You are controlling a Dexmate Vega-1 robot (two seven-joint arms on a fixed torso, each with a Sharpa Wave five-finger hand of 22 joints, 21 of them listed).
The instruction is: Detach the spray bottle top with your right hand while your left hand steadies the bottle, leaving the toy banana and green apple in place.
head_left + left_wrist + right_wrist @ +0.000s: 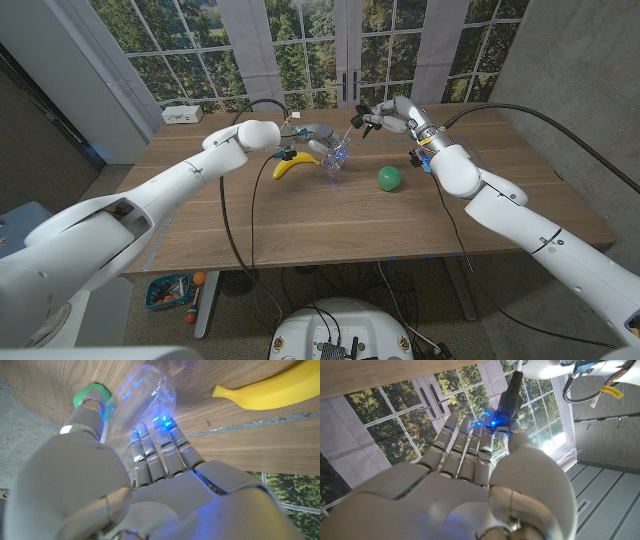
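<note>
A white box [181, 114] sits at the desk's [300, 225] far left corner. Further right, the left hand [313, 135] reaches over the far middle of the desk and grips the clear bottle [336, 158]. In the left wrist view its fingers [150, 452] wrap the bottle's [145, 390] clear body with the thumb on the other side. The bottle is held tilted over the desk, near the far edge and about midway across.

The banana [294, 165] lies on the desk just left of the bottle, near the left hand, its curve showing yellow in the left wrist view [270, 390].

Right of the bottle, the green apple [389, 178] rests on the desk, apart from both hands; a green shape [90, 395] also shows past the thumb in the left wrist view.

The right hand [380, 120] is raised above the desk's far edge, up and to the right of the bottle. It holds the dark spray top [507, 402] between thumb and fingertips [485, 435], with its thin tube hanging toward the bottle's mouth. Whether the tube end is clear of the bottle, I cannot tell.
</note>
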